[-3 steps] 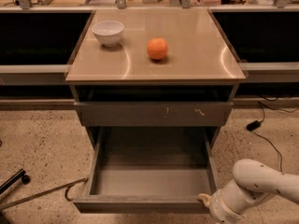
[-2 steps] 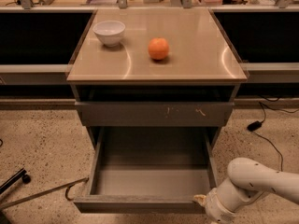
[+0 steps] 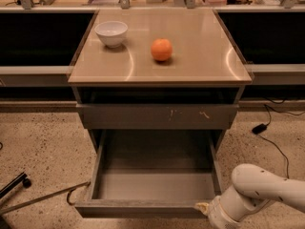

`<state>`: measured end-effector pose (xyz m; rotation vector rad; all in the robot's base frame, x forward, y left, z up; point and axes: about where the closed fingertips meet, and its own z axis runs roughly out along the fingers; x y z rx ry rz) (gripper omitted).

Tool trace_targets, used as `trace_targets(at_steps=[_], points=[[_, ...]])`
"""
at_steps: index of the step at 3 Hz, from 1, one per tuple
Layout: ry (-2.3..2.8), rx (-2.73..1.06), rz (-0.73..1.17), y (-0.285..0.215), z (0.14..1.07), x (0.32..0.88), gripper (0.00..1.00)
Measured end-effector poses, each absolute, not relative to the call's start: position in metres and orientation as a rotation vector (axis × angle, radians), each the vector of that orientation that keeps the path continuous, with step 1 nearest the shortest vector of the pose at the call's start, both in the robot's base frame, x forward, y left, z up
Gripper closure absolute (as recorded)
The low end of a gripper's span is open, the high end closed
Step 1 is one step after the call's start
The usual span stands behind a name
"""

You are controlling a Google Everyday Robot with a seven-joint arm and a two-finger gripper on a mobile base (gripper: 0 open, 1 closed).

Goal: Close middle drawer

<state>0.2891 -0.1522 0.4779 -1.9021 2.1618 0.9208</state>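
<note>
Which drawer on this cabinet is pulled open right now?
The middle drawer, the wide grey box pulled far out, below the scratched drawer front, which sits pushed in. The gripper is at the open drawer's front right corner.

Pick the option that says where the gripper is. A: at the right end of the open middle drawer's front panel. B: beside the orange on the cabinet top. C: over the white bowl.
A: the gripper sits low at the right front corner of the pulled-out middle drawer, far below the cabinet top.

Pulled-out middle drawer point(image 3: 138, 209) fills the space before the cabinet point(image 3: 200, 61); pincer point(image 3: 204, 207) at its front-right corner.
</note>
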Motion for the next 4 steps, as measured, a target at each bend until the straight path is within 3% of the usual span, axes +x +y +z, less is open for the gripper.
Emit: trace_targets(at_steps=[2, 4], points=[[2.186, -1.932, 1.005, -0.145, 0.424, 0.283, 0.0], [2.174, -1.981, 0.977, -0.133, 0.39, 0.314, 0.0]])
